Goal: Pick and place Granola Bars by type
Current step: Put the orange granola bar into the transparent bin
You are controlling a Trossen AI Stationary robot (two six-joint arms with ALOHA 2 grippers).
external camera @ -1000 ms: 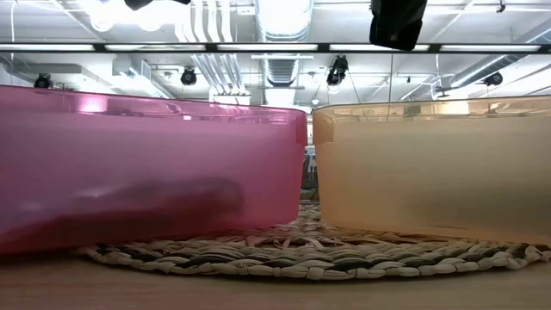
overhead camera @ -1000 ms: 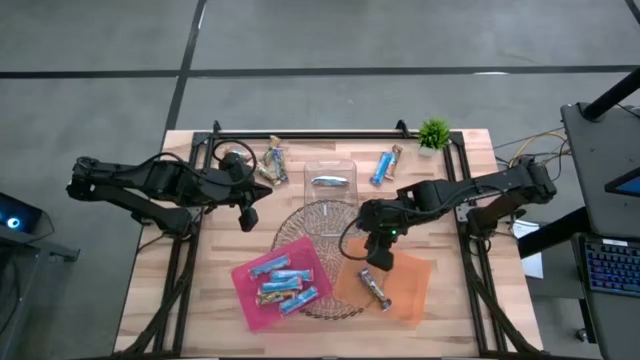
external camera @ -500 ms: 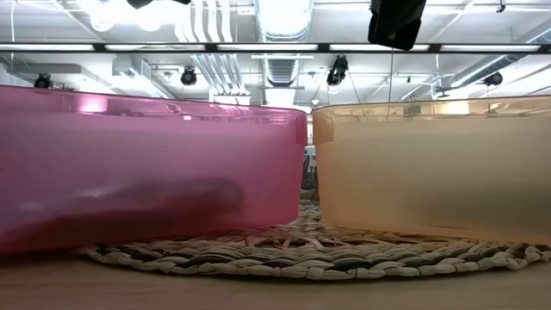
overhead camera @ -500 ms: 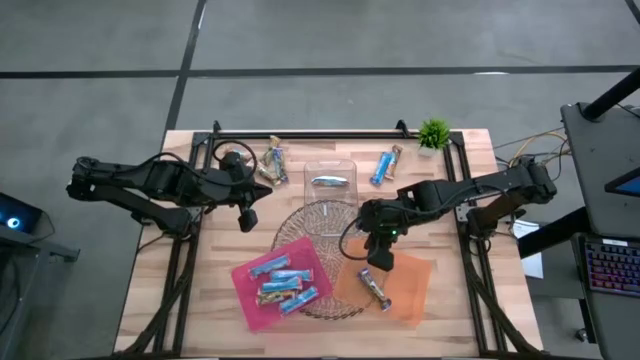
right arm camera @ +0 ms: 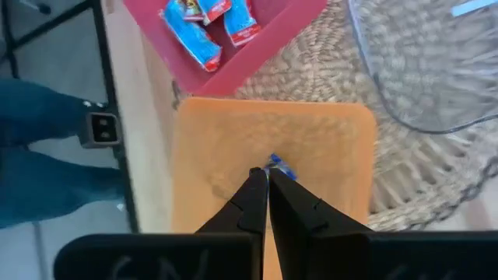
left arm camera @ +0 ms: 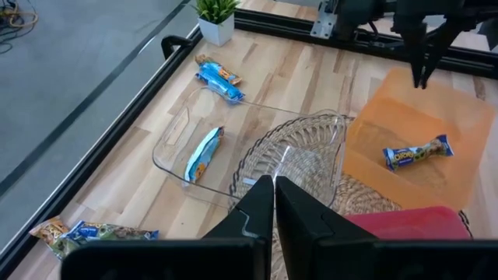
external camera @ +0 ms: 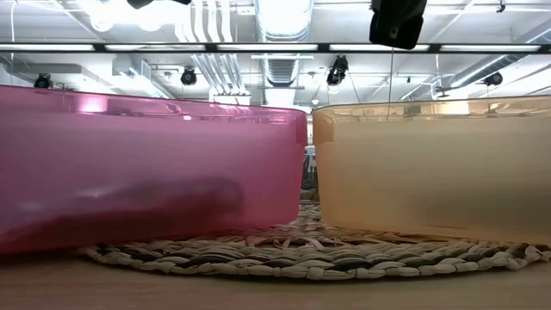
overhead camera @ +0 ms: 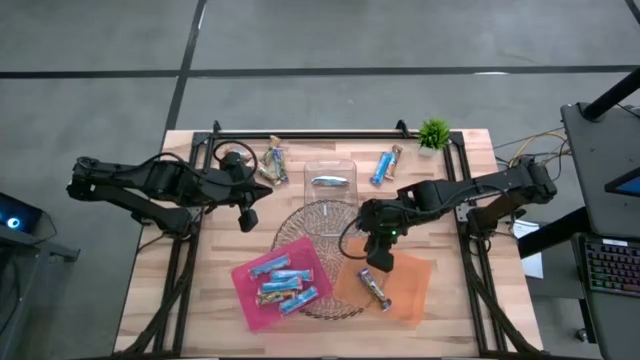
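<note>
Where right tool [right arm camera: 261, 177] hangs, fingers together, purple bar [right arm camera: 281, 166] shows half hidden

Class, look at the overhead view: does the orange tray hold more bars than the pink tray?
No: the orange tray holds one bar, while the pink tray holds several.

A light wooden tabletop [overhead camera: 210, 290] stood on a grey floor [overhead camera: 100, 60] crossed by dark lines. Overhead ran white ducts [external camera: 284, 21] and strip lights [external camera: 482, 47]. A desk with a keyboard [overhead camera: 610, 265] stood alongside.
</note>
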